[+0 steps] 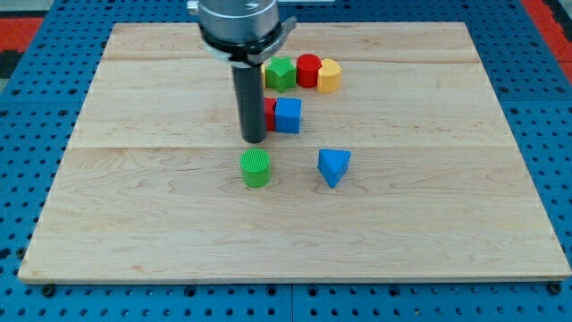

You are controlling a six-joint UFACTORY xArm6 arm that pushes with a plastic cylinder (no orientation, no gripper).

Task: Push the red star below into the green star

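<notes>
My tip (254, 139) stands near the middle of the wooden board (134, 224). A red block (270, 113), mostly hidden behind the rod, sits just right of the tip; its shape cannot be made out. It touches a blue cube (288, 115) on its right. A green star (281, 73) lies above them, toward the view's top, next to a red cylinder (308, 70) and a yellow block (330, 76). The tip is just left of the red block and below the green star.
A green cylinder (256, 167) stands just below my tip. A blue triangle block (333, 166) lies to the right of it. The board rests on a blue pegboard table (27, 134).
</notes>
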